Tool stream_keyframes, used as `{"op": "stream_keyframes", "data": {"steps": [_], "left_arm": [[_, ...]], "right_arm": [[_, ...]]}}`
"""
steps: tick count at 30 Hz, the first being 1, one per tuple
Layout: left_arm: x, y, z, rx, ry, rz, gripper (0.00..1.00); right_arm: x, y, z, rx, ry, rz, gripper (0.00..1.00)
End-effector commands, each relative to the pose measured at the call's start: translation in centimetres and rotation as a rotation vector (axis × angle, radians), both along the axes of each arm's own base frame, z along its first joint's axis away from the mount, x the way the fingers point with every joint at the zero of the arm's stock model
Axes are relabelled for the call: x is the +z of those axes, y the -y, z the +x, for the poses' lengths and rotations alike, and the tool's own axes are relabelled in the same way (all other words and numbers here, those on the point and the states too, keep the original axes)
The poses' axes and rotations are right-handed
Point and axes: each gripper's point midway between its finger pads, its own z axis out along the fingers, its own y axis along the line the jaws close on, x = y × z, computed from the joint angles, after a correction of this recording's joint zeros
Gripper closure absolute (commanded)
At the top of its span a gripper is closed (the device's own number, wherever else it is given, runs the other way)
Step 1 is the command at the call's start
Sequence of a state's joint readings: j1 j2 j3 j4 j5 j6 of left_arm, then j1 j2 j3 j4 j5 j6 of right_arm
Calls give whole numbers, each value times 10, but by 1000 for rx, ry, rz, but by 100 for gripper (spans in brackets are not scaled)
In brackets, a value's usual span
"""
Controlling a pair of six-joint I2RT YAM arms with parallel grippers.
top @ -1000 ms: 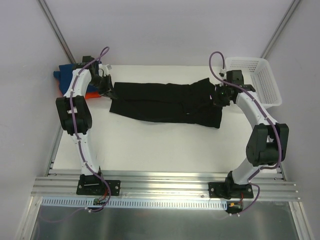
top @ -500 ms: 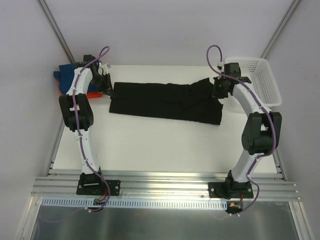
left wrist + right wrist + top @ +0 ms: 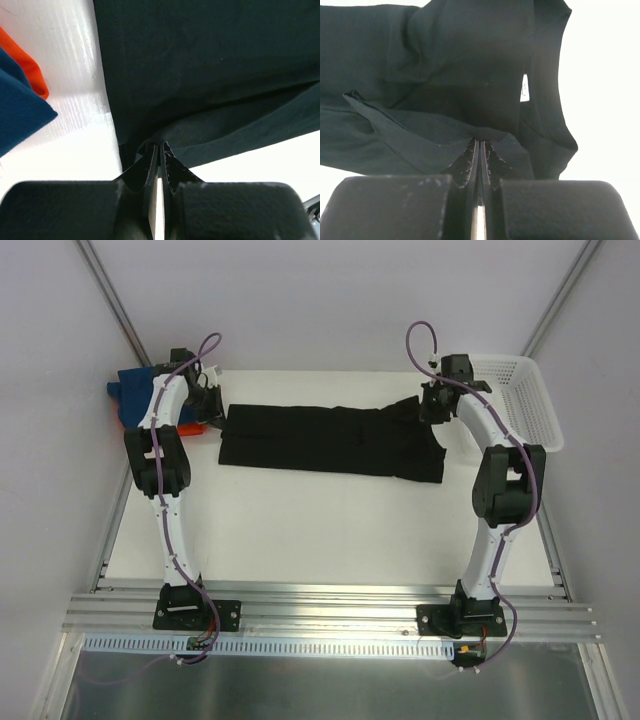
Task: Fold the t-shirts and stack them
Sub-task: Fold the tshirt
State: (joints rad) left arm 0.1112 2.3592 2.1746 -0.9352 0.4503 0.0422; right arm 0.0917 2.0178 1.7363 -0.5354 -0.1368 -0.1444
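White counter (image 3: 330,530), grey walls round it. Upper left of the top view: blue t-shirt (image 3: 122,390) bunched at the far-left corner, w/ an orange t-shirt (image 3: 185,429) poking out just beside it. Can't tell if either is folded.

Next along, the left fingers (image 3: 150,175) are pressed together and pinching a small pleat of cloth at the left end of the black t-shirt (image 3: 320,440). That shirt lies across the upper middle of the frame as a long narrow band running left to right. It looks already doubled lengthwise, w/ layered edges showing in both wrist views.

At its right end the right fingers (image 3: 470,162) are likewise shut tight, nipping cloth near the neck opening. The small white tag (image 3: 524,88) shows a bit up and right of them. A white mesh basket (image 3: 530,400) sits in the upper right corner, near the right arm.

Step in hand, as I read it: folding the black shirt. Both ends are gripped and the band is drawn out straight over the counter. The crosswise fold isn't done yet.

Next move prob. calls for:
- carrying one end over to meet the other, both arms in step so the layers don't slip or bunch
- laying it flat before letting go
- then stacking w/ the other two shirts
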Motion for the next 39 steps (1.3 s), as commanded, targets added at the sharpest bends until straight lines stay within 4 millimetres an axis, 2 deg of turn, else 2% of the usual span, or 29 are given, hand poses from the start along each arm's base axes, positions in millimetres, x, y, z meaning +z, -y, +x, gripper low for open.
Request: {"op": "stream_keyframes", "data": {"steps": [1,4,7,24,30,31,37,38,39], "left_arm": [[20,-7,14,10,72,37,100],[21,-11,19,17,87,57,100],[13,-16,23,28,83,78,100],[-14,-15,29,42,44,66,100],[-22,-17,36,56,43,87,100],[-22,-16,37,56,48,90,100],[-23,-19,44,60,67,116,100],[-24,-19,44,58,66,120,91],[-25,-17,44,54,65,125,67]], "right_arm": [[19,-4,17,13,63,-18,100],[15,-5,23,13,61,-21,99],[13,-7,25,18,61,-26,99],[-16,-9,40,40,41,-87,99],[-21,-7,57,35,62,-118,99],[-16,-7,62,34,78,-119,100],[-28,-6,70,33,70,-141,99],[-29,-6,71,33,63,-140,99],[-28,-3,72,26,68,-144,99]]}}
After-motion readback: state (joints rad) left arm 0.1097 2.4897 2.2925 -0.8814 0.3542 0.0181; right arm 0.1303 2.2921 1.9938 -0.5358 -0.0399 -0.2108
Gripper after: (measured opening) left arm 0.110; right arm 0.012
